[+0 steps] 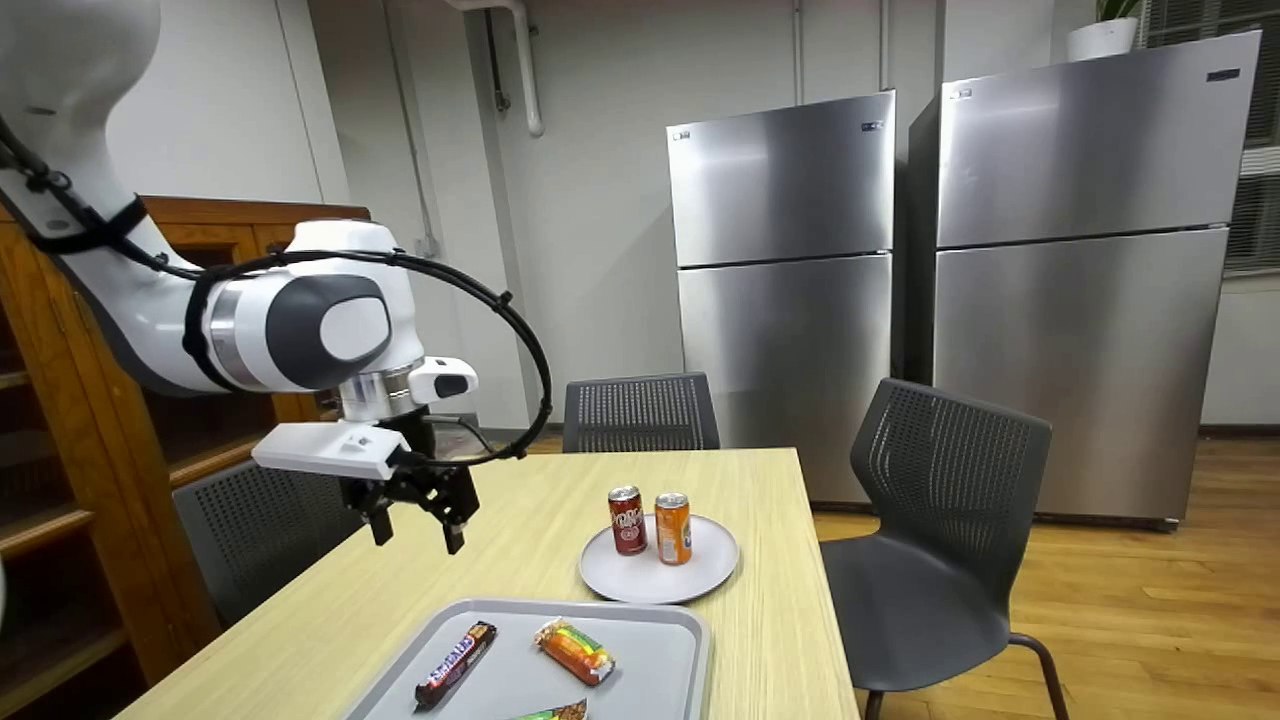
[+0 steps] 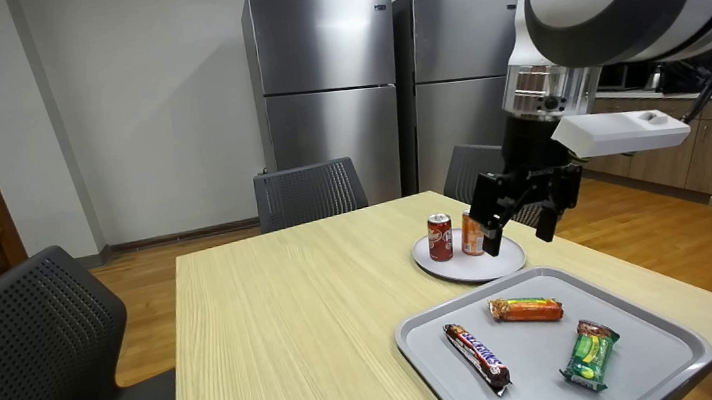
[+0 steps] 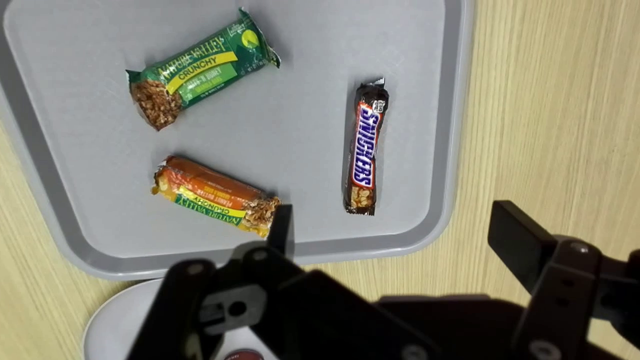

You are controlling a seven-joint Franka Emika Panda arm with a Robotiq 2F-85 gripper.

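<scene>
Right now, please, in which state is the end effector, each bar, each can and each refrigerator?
End effector: open, holding nothing.
Snickers bar: wrapped, lying on the tray.
Green bar: wrapped, lying on the tray.
Orange bar: wrapped, lying on the tray.
Red can: upright on the plate; whether opened, unclear.
Orange can: upright on the plate; whether opened, unclear.
Picture-left refrigerator: doors shut.
Picture-right refrigerator: doors shut.

The white arm [image 1: 130, 300] extends from the left edge of an exterior view, slopes down, and bends so that the wrist [image 1: 380, 395] points downward. The black gripper [image 2: 519, 239] hangs below it, its two fingers [image 3: 517, 240] spread well apart, inner faces turned toward each other. Its dark parts merge in the wrist view, so the fingers' exact angle is hard to judge.
</scene>
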